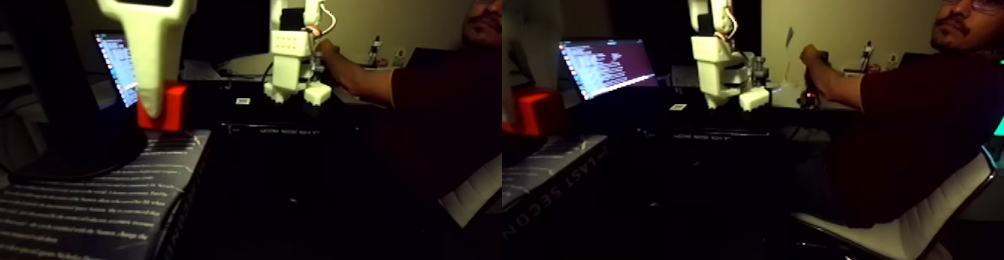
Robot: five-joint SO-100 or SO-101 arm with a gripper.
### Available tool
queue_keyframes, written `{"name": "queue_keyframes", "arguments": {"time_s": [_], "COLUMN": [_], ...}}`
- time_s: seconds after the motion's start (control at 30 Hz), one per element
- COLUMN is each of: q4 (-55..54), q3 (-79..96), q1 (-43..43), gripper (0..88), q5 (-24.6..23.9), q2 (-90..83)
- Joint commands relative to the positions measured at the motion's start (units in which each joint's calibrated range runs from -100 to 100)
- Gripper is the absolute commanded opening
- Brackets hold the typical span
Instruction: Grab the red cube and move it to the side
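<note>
White gripper (pixel 153 110) at the red cube (pixel 173 106) by the edge of a printed dark book (pixel 97 203)

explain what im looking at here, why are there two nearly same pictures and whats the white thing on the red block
This is one wide picture from a double-lens camera, so the scene appears twice, side by side. The white shape up close is a robot arm's gripper, a two-finger claw. Its finger reaches down in front of the red cube, which is at the edge of a dark book with printed text. Whether the claw is squeezing the cube cannot be told. Further back stands a second white arm, with a seated person's hand behind it. A lit laptop screen glows behind.
</note>
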Motion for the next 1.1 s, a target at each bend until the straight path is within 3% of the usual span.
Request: {"name": "queue_keyframes", "arguments": {"time_s": [0.0, 0.6, 0.67, 0.83, 0.9, 1.07], "q4": [-1.5, -5.2, -4.4, -4.3, -3.7, -1.6], "q3": [-2.1, -1.3, -1.3, -1.2, -1.2, -1.2], "q1": [1.0, 0.8, 0.4, 0.6, 0.7, 0.3], "gripper": [0.8, 1.4, 5.3, 33.5, 40.5, 36.4], "q5": [-0.4, -2.0, -0.8, 1.3, 1.9, 2.7], "q2": [1.0, 5.2, 5.2, 5.2, 5.0, 4.5]}}
